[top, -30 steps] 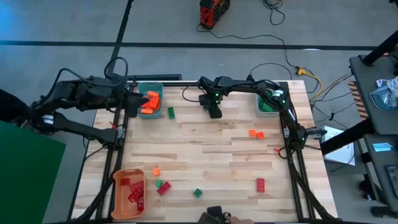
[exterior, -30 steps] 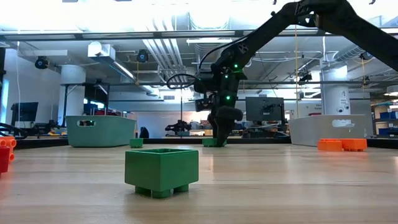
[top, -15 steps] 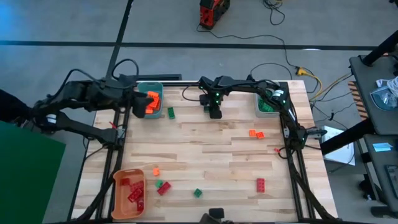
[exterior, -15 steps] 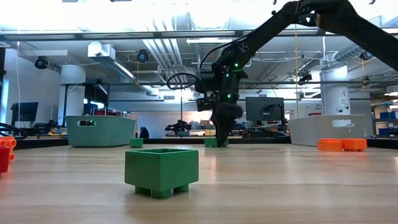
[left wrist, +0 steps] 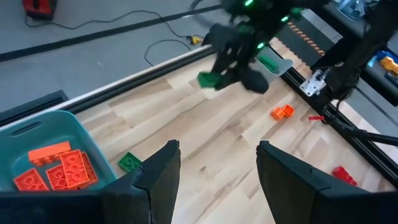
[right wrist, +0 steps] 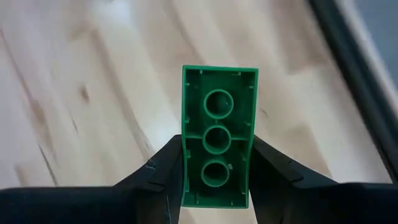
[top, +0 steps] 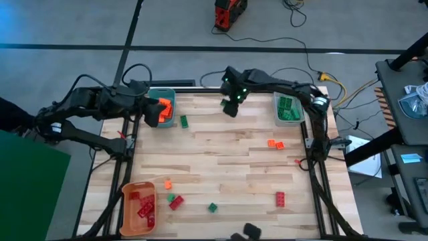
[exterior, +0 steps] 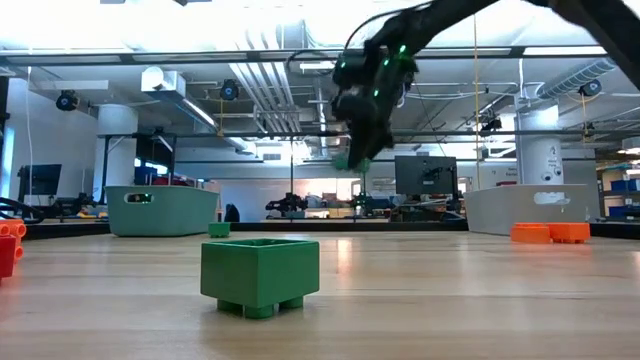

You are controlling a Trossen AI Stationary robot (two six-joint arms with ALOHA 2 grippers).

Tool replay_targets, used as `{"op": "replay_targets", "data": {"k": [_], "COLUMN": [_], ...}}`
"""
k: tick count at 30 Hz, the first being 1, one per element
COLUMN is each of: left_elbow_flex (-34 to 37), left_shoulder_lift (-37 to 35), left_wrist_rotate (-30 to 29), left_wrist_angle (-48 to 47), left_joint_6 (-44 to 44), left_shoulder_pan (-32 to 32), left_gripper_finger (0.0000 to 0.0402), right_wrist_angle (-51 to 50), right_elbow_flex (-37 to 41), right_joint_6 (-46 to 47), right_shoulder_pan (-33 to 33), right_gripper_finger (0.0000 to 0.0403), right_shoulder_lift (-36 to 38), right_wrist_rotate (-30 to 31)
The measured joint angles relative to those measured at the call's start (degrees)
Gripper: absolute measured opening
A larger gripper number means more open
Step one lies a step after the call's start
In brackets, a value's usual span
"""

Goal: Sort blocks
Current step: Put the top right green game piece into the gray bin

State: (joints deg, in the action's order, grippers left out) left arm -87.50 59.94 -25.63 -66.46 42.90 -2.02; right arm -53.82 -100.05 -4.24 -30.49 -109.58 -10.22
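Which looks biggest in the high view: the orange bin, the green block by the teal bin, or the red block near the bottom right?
1. Orange bin, by far.
2. Red block and green block look about alike; I cannot rank them.

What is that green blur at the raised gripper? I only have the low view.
Observer: The right gripper is shut on a green block; its wrist view shows the block's hollow underside with three round tubes.
Operator: Where's the bin for greens from there?
Observer: In the high view, the bin of green blocks sits at the table's far right corner, to the right of that gripper along the far edge.
Operator: And the other arm?
Observer: The left gripper is open and empty at the teal bin, which holds orange blocks.
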Motion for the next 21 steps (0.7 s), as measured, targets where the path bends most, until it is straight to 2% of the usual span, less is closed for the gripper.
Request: {"op": "replay_targets", "data": {"k": [6,14,21], "left_elbow_flex": [0.00,0.00,0.00], "left_shoulder_lift": [0.00,-0.02,-0.02], "left_wrist_rotate": [-0.48,-0.61,-0.63], "left_wrist_angle": [0.02,0.03,0.38], "left_joint_6": [-0.40,-0.40,-0.14], "left_shoulder_pan": [0.00,0.00,0.00], "left_gripper_finger": [0.0187,0.0187,0.0187], "right_wrist_angle": [-4.74,-13.40,-12.68], "right_elbow_flex": [0.00,1.74,13.02], "right_joint_6": [13.15,21.27,22.48], "right_shoulder_pan": [-1.71,-8.68,-15.66], "right_gripper_finger": [0.0127,0.0127,0.0127], "right_shoulder_lift": [7.29,13.91,21.03], "right_wrist_rotate": [8.68,9.00,8.94]}}
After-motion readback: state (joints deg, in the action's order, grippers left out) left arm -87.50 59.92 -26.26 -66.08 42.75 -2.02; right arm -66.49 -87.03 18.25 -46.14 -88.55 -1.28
